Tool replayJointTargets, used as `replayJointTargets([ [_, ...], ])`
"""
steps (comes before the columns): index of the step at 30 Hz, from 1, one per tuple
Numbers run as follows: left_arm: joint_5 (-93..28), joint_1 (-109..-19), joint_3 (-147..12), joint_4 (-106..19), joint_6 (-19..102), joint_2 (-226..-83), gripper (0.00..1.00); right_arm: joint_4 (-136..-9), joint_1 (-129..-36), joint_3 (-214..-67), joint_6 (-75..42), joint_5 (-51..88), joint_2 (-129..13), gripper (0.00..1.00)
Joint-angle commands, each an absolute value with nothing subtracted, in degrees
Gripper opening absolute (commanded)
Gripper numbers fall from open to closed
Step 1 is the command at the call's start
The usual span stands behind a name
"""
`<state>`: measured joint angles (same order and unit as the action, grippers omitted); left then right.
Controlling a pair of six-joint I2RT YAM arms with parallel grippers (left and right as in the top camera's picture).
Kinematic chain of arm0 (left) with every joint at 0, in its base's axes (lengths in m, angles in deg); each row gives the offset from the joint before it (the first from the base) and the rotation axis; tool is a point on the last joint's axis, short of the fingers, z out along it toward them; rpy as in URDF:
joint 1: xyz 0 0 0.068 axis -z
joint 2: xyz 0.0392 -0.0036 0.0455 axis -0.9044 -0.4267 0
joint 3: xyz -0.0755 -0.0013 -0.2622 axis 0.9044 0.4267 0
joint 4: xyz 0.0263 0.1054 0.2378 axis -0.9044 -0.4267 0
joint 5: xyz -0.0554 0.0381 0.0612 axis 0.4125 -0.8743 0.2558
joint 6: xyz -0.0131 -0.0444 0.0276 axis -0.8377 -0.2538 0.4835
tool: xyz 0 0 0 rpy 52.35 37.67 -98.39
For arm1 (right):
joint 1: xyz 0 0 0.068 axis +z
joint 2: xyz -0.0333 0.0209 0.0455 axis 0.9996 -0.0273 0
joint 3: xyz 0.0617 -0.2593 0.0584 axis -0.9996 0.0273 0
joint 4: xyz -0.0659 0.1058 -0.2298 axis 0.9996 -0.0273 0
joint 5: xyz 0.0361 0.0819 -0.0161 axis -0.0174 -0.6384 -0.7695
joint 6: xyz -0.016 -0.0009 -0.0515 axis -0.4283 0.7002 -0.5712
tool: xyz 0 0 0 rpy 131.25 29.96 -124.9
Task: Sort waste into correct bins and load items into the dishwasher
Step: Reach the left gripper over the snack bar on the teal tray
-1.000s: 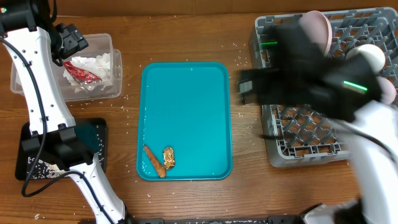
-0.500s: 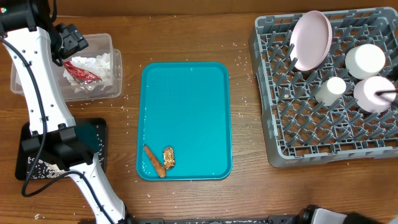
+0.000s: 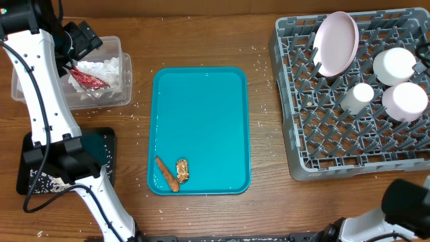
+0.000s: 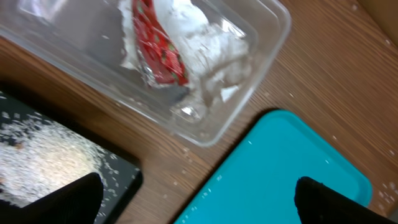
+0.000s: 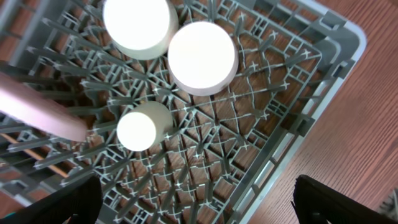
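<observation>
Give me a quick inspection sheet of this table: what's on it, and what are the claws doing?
Surface: wooden table, teal tray in the middle.
Job's things: plate, two bowls and cup in the rack; napkin and wrapper in the tub; rice in the black tray; carrot stick and brown chunk on the teal tray.
Clutter: stray grains on the wood.
Grippers: left gripper open, empty, near the tub; right gripper open, empty, above the rack.
Cables: black cable along the left arm.
Surroundings: nothing seen.
</observation>
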<state>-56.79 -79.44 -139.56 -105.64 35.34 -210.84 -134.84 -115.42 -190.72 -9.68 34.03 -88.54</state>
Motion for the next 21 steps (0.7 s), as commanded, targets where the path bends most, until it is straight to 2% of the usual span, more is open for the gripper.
replayJointTargets([
  [1, -43.98, -79.24, -139.62, -105.92, 39.99, -210.31, 1.0, -134.49, -115.5, -190.79, -9.39, 33.75, -90.34, 1.0],
  [5, -21.86, -78.89, -139.49, -105.92, 51.05, -210.22, 1.0, -134.36, -115.5, -190.79, -9.39, 33.75, -91.52, 1.0],
  [8, -18.08, -77.95, -139.49, -105.92, 49.59, -209.46, 1.0, -134.36, -115.5, -190.79, -9.39, 33.77, -91.52, 1.0],
  [11, -21.29, -76.62, -139.3, -105.94, 47.84, -207.34, 1.0, -134.34, -115.5, -190.79, -9.39, 33.77, -91.52, 1.0],
  [15, -32.44, -73.01, -135.8, -105.94, 45.39, -199.95, 1.0, -134.34, -115.5, -190.79, -9.39, 33.75, -91.52, 1.0],
  [17, -40.77, -69.97, -131.49, -105.92, 42.94, -194.44, 1.0, -134.34, -115.5, -190.79, -9.39, 33.77, -91.52, 1.0],
  [21, -45.86, -62.98, -121.07, -105.92, 40.25, -186.23, 1.0, -134.34, -115.5, -190.79, -9.39, 33.77, -91.52, 1.0],
])
